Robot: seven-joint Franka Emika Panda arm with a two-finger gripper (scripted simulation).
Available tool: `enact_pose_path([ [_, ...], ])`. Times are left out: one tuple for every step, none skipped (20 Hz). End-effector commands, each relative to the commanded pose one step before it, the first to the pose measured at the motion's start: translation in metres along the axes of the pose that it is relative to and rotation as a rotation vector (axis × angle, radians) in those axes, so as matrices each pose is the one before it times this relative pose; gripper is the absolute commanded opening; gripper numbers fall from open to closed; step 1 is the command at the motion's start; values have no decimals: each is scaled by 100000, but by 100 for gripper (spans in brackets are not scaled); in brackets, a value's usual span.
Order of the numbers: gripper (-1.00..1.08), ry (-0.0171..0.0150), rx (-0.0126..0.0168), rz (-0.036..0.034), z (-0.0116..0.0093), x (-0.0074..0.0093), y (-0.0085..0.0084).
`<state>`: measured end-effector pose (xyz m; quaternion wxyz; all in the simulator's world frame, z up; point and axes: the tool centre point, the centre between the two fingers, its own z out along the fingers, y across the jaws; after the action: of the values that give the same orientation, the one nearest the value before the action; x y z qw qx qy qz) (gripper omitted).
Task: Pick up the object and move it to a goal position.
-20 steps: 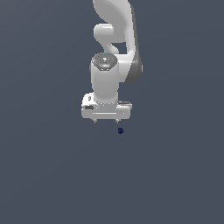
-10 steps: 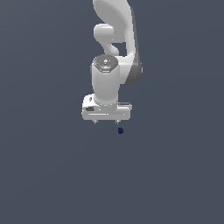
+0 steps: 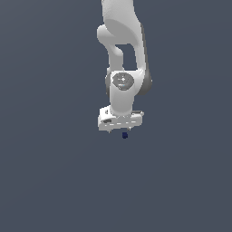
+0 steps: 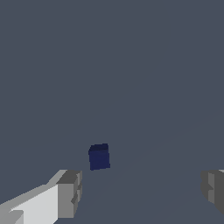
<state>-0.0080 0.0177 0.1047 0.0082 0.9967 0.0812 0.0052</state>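
Two grey fingertips frame the nearest part of the wrist view, one on a white finger at one edge and the other partly cut off at the opposite edge, with a wide gap between them, so the jaws stand spread and hold nothing. Just beyond that gap, closer to the white-backed fingertip than to the other, lies the block, a tiny dark navy-blue cube (its upper face a shade darker than its side), resting on the plain slate-grey desk. It touches neither fingertip.

From the exterior view, the white arm comes down from the top edge, its wrist joint showing a round grey cap, and ends in the flat white hand with the jaws pointing downward. The block shows as a small dark speck just under the hand, toward the exterior view's right of its middle. Whether the fingertips reach the desk cannot be told from here.
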Motion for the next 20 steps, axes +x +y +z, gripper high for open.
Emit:
enact_pose_path([
  [100, -320, 653, -4413, 1643, -516, -1439],
  [100, -105, 222, -1401, 521, -162, -463],
  [100, -91, 202, -1237, 457, -144, -412],
  [100, -78, 179, -1070, 394, -125, -358],
  [100, -65, 155, -906, 332, -106, -304],
  [100, -52, 128, -737, 271, -87, -248],
  [100, -40, 101, -576, 210, -68, -194],
  [100, -28, 73, -413, 150, -48, -140],
  [100, -17, 44, -245, 90, -29, -82],
  [100, -5, 12, -68, 29, -11, -20],
  [100, -107, -36, 404, -119, 24, 93],
  [100, 0, 0, 0, 35, -1, 1],
  [100, 0, 0, 0, 103, -4, 2],
  [100, 0, 0, 0, 171, -7, 4],
  [100, 15, 5, -67, 231, -4, -33],
  [100, 0, 0, 0, 306, -14, 7],
  [100, 0, 0, 0, 373, -18, 8],
  [100, 15, 6, -67, 430, -15, -29],
  [100, 15, 6, -67, 494, -19, -28],
  [100, 0, 0, 0, 562, -28, 12],
])
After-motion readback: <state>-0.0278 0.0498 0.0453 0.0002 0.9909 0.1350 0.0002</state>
